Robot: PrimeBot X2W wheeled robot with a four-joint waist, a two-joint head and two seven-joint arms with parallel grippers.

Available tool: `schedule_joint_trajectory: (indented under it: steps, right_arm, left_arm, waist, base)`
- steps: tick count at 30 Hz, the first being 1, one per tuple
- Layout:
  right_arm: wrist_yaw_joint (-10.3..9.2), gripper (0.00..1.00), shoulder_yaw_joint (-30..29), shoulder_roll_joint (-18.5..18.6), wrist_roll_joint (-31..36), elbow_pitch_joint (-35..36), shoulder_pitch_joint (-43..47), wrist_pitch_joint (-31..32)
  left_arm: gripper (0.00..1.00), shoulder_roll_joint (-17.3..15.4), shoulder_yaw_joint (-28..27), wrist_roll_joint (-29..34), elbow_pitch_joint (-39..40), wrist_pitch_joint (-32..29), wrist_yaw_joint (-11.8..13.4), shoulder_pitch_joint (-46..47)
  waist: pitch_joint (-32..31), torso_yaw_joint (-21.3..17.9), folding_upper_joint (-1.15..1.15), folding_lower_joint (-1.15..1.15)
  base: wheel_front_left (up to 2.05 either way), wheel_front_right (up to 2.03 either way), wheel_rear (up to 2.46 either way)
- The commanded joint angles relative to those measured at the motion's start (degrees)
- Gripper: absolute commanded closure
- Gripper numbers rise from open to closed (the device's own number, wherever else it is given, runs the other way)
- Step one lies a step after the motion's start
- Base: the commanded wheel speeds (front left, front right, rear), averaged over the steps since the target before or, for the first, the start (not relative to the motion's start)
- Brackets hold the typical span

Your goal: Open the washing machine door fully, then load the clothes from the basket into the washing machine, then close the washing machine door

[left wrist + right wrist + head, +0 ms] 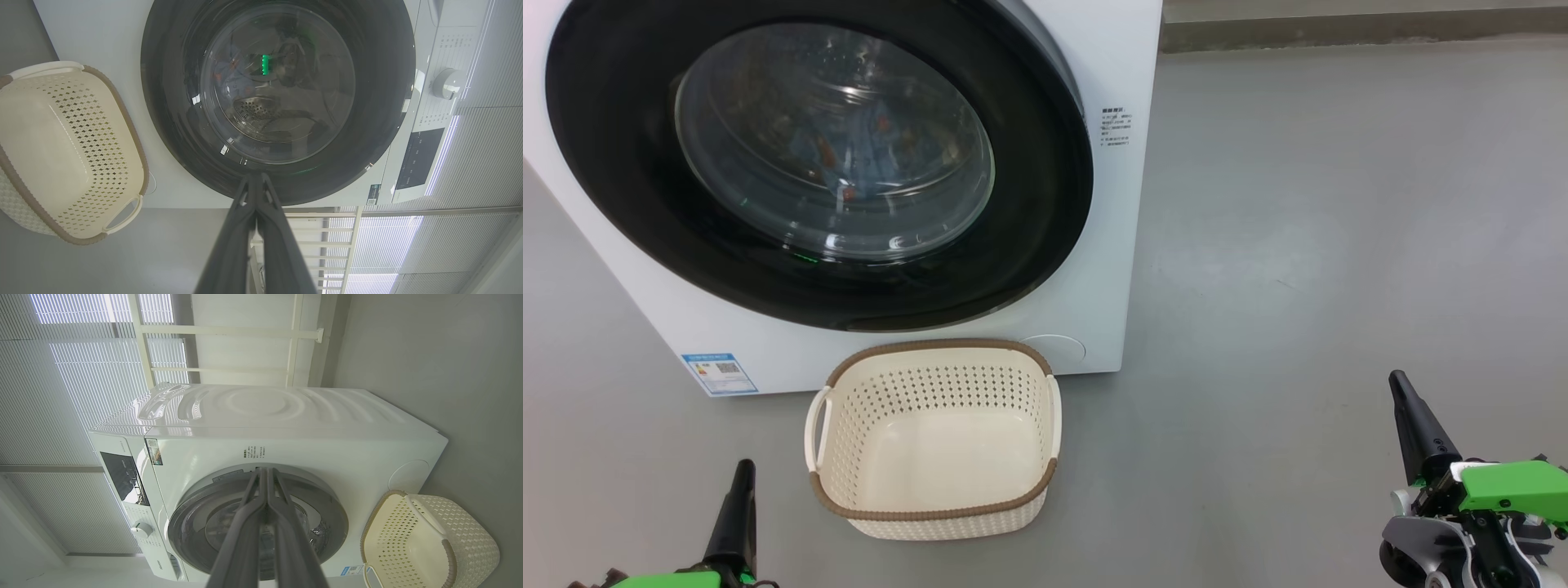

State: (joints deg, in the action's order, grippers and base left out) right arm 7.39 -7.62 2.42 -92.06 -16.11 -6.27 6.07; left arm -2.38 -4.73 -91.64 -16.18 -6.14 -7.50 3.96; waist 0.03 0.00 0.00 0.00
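The washing machine fills the upper left of the head view, its door with the glossy black rim lying flat against the front. Behind the glass window, blue clothes with orange prints lie in the drum. The cream basket sits on the floor just before the machine with nothing inside. My left gripper is shut at the lower left, left of the basket. My right gripper is shut at the lower right, well clear of it. Both wrist views show the door and the basket.
Grey floor spreads out to the right of the machine. A blue label and a round cap mark the machine's lower front. The control panel and dial lie on its upper front. Window blinds stand behind it.
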Motion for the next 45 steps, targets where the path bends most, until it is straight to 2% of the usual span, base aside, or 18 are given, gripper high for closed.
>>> schedule_joint_trajectory:
  steps: [1, 45]
  right_arm:
    - [0.1, 1.0, 1.04, 0.49, -0.06, 1.75, -0.32, 0.44]
    - [0.1, 1.0, 1.03, 0.48, -0.05, 1.75, -0.32, 0.46]
  left_arm:
    - [1.0, -0.5, -1.9, -0.43, 1.75, -0.42, 0.01, 2.65]
    - [1.0, -0.5, -1.89, -0.44, 1.77, -0.41, 0.01, 2.65]
  waist:
    - [0.0, 0.0, 0.0, 0.0]
    - [0.0, 0.0, 0.0, 0.0]
  base:
    - [0.0, 0.0, 0.0]
    - [0.0, 0.0, 0.0]
